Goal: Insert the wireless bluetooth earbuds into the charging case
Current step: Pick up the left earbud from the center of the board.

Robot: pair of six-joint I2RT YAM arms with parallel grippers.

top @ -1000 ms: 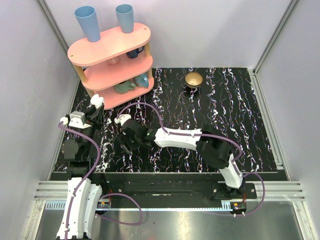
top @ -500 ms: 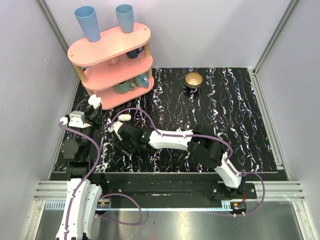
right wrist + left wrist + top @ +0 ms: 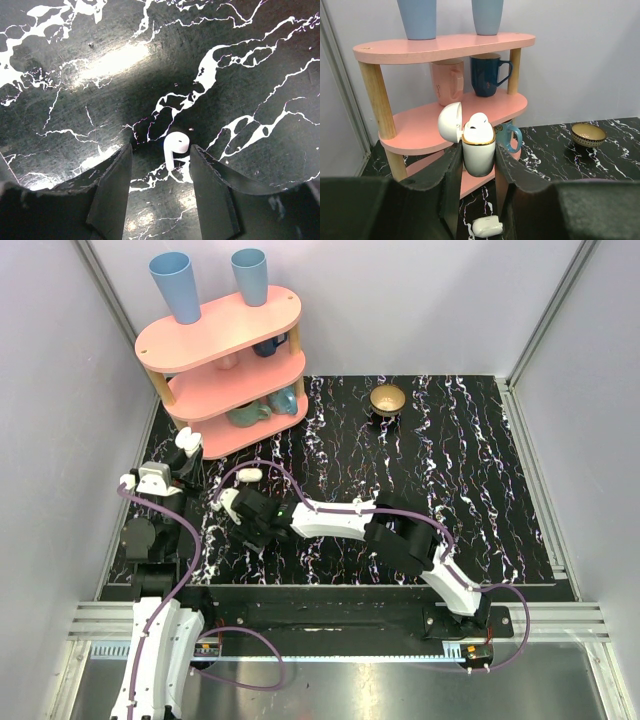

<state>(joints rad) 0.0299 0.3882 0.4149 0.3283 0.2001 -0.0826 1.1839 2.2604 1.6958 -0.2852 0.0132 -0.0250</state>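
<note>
While the left gripper [image 3: 478, 149] is clamped on the lower half of the charging case [image 3: 478, 159], holding it upright in the air in front of the pink three-tier shelf [image 3: 445, 47], the case's lid is hinged back and the first earbud [image 3: 479, 121] sits inside, its head poking above the gold rim. Compared with a second ago, this gripper and the case have drifted only slightly to the left. The right gripper [image 3: 160, 149] has changed more. Its arm, stretched across the black marbled table [image 3: 450, 470], has slid leftward and toward the near edge, uncovering a small white oval piece [image 3: 249, 475] that lies flat on the table; that piece has stayed put over the last half second. The right fingers are spread apart and point down at the table. The second earbud [image 3: 176, 145] lies on the marble between them, closer to the finger on the right of the wrist view; whether it touches that finger is unclear. A gold bowl [image 3: 388, 398] stands well apart at the far side.
</note>
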